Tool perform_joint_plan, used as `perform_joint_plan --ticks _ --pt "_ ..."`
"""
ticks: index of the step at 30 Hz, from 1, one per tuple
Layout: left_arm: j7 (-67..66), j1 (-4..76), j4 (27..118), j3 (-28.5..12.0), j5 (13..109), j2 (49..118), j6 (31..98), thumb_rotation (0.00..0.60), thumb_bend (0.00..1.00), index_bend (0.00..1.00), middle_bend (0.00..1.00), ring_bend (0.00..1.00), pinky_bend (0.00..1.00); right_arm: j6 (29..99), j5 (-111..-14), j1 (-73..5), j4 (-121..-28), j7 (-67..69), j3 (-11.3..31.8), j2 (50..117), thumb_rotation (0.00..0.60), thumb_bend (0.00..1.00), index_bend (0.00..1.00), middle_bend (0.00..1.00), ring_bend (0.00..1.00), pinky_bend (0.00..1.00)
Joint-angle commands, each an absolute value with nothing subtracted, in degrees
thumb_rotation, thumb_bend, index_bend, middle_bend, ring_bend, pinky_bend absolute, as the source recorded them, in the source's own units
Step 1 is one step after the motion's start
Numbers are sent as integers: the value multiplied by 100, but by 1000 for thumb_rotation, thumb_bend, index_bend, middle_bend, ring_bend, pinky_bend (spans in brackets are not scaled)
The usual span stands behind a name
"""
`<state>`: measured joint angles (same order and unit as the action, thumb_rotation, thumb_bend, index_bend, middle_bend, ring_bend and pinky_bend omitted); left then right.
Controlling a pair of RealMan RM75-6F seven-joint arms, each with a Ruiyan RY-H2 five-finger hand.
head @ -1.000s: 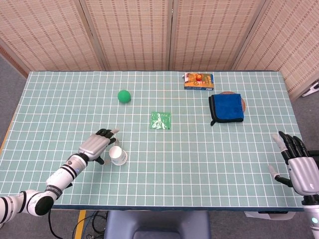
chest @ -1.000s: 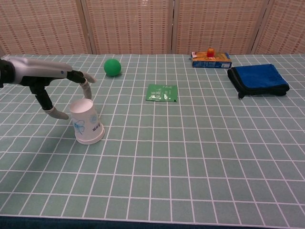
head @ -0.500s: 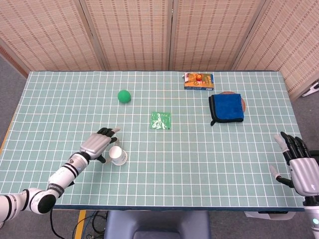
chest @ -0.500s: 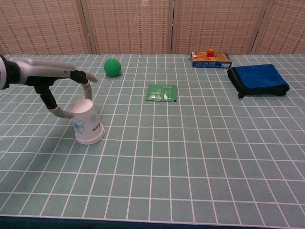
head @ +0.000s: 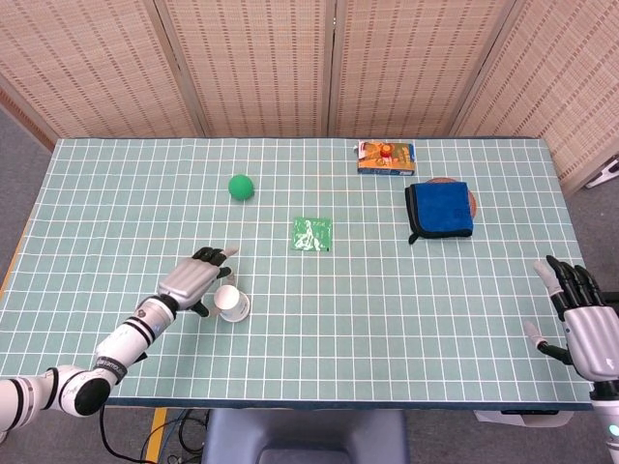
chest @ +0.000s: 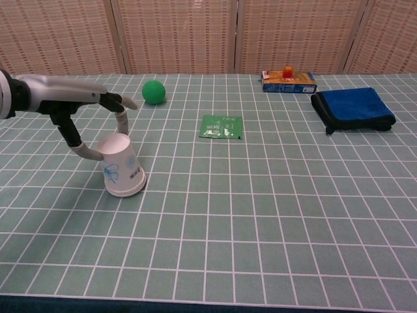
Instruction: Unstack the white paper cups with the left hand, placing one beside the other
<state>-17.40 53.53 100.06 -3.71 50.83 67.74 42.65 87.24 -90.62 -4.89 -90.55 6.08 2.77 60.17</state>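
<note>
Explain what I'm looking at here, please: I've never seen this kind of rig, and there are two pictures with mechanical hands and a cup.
This is a two-armed robot with human-like hands, steered by a person. One picture looks down from its head, the other looks forward from its chest. Its left hand has thumb and a finger around the top of the upside-down white paper cups, which lean to one side. Its right hand sits open at the table edge, holding nothing. Also on the table: a green ball, a green packet, a folded blue cloth and a small box.

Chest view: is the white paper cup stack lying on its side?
No: the white paper cup stack stands upside down, slightly tilted, with the left hand at its top.
</note>
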Motion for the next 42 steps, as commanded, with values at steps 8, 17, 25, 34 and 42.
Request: perform_joint_plan --ticks 8,17,25,34,42 --pt "-2305 5536 10767 -343 4503 6377 4654 600 265 458 0 0 0 8809 -9150 -460 -9055 690 257 5983 600 292 0 0 0 0" --pt "-2797 5753 11359 -363 3991 6089 5041 600 265 455 0 0 0 8873 -9190 -436 -9049 755 255 5961 600 292 0 0 0 0" --pt "-3097 5954 11719 -427 3596 5846 5281 600 266 430 0 0 0 8867 -9177 -440 -9028 799 265 5953 600 292 0 0 0 0" --pt "-3351 6058 12228 -462 3354 5513 5612 600 266 431 0 0 0 8862 -9197 -444 -9022 802 257 5952 600 292 0 0 0 0" --pt "-3345 5877 12582 -420 3407 5016 5876 600 265 434 0 0 0 8815 -9211 -462 -9047 699 240 5980 600 292 0 0 0 0"
